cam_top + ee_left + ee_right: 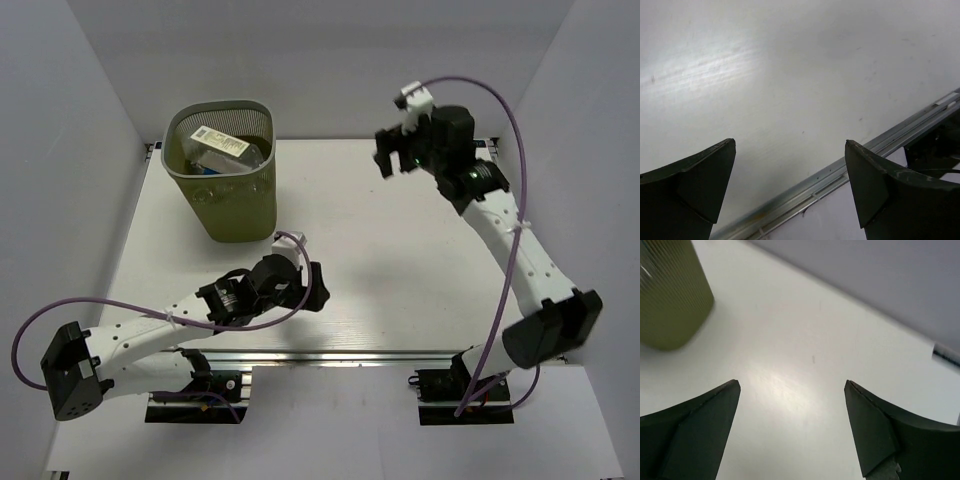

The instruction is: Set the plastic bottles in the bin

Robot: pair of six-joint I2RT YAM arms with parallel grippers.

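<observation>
The olive-green mesh bin (225, 205) stands at the back left of the table. Clear plastic bottles (222, 150) lie inside it, one with a blue label. No bottle shows on the table. My left gripper (318, 288) is open and empty, low over the table near the front edge, right of the bin; its view (790, 145) shows bare table and the near edge. My right gripper (388, 155) is open and empty, held high at the back right. The bin's wall shows at the upper left of the right wrist view (670, 295).
A metal rail (330, 357) runs along the table's near edge; it also shows in the left wrist view (840, 175). White walls enclose the table on the left, back and right.
</observation>
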